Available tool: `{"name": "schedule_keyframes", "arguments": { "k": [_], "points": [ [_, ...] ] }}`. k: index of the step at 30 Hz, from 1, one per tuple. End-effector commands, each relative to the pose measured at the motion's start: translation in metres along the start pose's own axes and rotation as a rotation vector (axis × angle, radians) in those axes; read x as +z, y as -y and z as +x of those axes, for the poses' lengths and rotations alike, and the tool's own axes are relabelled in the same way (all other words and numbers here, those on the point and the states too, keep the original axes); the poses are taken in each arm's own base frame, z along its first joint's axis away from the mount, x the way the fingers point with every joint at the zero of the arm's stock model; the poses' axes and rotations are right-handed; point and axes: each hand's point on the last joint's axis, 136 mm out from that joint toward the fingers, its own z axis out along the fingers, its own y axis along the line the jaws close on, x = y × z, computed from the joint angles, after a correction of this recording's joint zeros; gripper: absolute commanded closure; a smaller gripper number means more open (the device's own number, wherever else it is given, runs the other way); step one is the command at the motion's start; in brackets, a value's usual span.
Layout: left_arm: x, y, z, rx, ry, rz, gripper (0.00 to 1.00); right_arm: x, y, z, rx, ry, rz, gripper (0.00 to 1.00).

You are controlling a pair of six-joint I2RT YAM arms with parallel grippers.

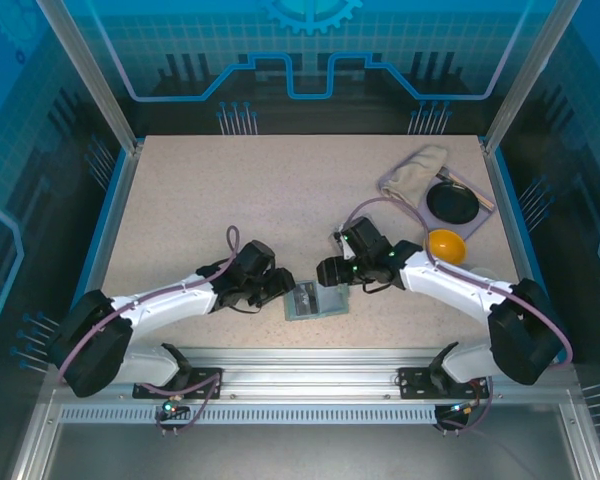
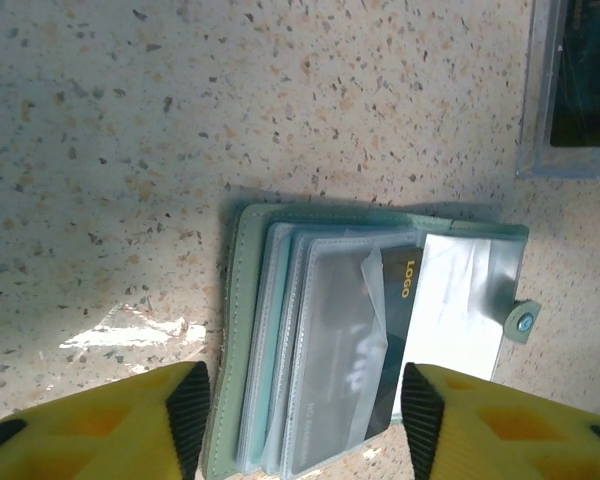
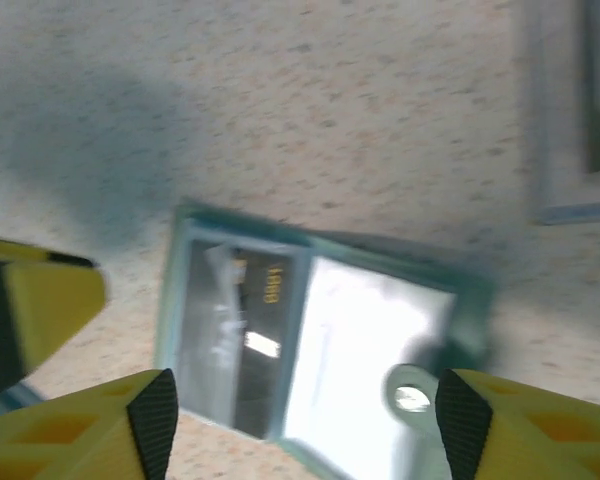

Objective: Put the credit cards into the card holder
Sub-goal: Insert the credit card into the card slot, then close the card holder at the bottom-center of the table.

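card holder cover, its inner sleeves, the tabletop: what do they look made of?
The card holder cover is matte grey-green and soft-looking, with what seems a stitched edge. That suggests faux leather, though fabric isn't ruled out. Its sleeves are clear, flexible plastic: glossy, creased, catching glare, with a dark card showing through. The table is hard, beige and speckled, either stone-look laminate or composite; unclear which.

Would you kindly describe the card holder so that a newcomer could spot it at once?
On the speckled table, look midway along the near edge. The card holder lies open there: a grey-green wallet with clear sleeves, a dark card lettered LOGO and a snap tab, unlike the clear box beside it.
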Motion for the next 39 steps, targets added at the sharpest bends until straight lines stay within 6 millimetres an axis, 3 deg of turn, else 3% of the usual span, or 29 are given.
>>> {"name": "schedule_keyframes", "arguments": {
  "k": [1, 5, 11, 18, 23, 26, 29, 34, 37, 39],
  "points": [
    [0.006, -0.008, 0.005, -0.026, -0.04, -0.014, 0.38, 0.01, 0.038, 0.03, -0.046, -0.151, 0.154, 0.23],
    [0.013, -0.007, 0.007, -0.063, -0.07, 0.009, 0.33, 0.022, 0.029, 0.025, -0.055, -0.185, 0.125, 0.21],
    [0.02, -0.002, 0.009, -0.088, -0.1, 0.047, 0.29, 0.036, 0.034, 0.029, -0.059, -0.223, 0.144, 0.21],
    [0.033, 0.006, 0.014, -0.094, -0.154, 0.084, 0.29, 0.05, 0.031, 0.038, -0.049, -0.274, 0.115, 0.32],
    [0.035, 0.021, 0.015, -0.085, -0.18, 0.138, 0.37, 0.052, 0.03, 0.04, -0.037, -0.276, 0.102, 0.52],
    [0.029, 0.033, 0.012, -0.07, -0.173, 0.191, 0.48, 0.053, 0.028, 0.042, -0.03, -0.276, 0.09, 0.62],
    [0.021, 0.047, 0.009, -0.056, -0.163, 0.252, 0.5, 0.055, 0.028, 0.045, -0.019, -0.281, 0.08, 0.67],
    [0.009, 0.072, 0.006, -0.025, -0.158, 0.344, 0.52, 0.056, 0.02, 0.042, 0.022, -0.259, 0.021, 0.68],
    [0.006, 0.085, 0.009, 0.012, -0.172, 0.353, 0.52, 0.056, 0.024, 0.049, 0.045, -0.257, 0.026, 0.67],
    [0.009, 0.084, 0.012, 0.035, -0.183, 0.295, 0.57, 0.052, 0.03, 0.047, 0.05, -0.239, 0.061, 0.62]
  ]
}}
